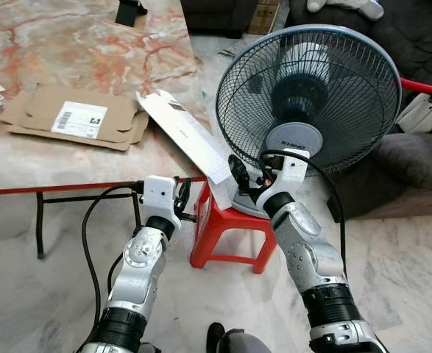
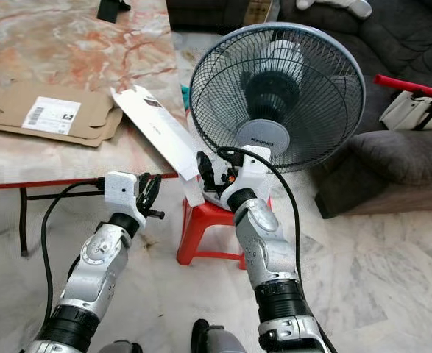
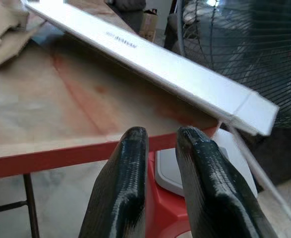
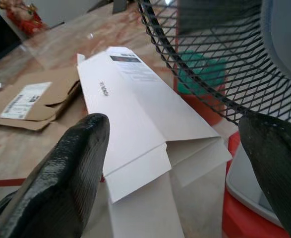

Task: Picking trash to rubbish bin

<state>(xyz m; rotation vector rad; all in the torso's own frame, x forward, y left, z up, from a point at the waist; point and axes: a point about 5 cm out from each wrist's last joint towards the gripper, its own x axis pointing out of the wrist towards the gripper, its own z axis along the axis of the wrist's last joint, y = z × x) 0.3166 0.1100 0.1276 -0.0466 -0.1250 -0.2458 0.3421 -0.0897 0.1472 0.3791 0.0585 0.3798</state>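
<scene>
A long white flattened carton point(image 1: 182, 132) lies slanted on the marble table point(image 1: 76, 44), its lower end hanging past the red table edge toward the fan. My right gripper point(image 1: 243, 176) is open, its two fingers point(image 4: 76, 158) standing on either side of that overhanging end point(image 4: 150, 148) without touching it. A flattened brown cardboard box point(image 1: 76, 118) with a white label lies farther left on the table. My left gripper point(image 1: 184, 200) is open with nothing in it, just in front of the table's edge and below the carton point(image 3: 160, 64).
A dark standing fan point(image 1: 307, 95) sits on a red plastic stool point(image 1: 227, 228) right beside the table corner, close behind my right gripper. A dark sofa point(image 1: 414, 44) and cushion point(image 1: 407, 162) lie to the right. Marble floor spreads below.
</scene>
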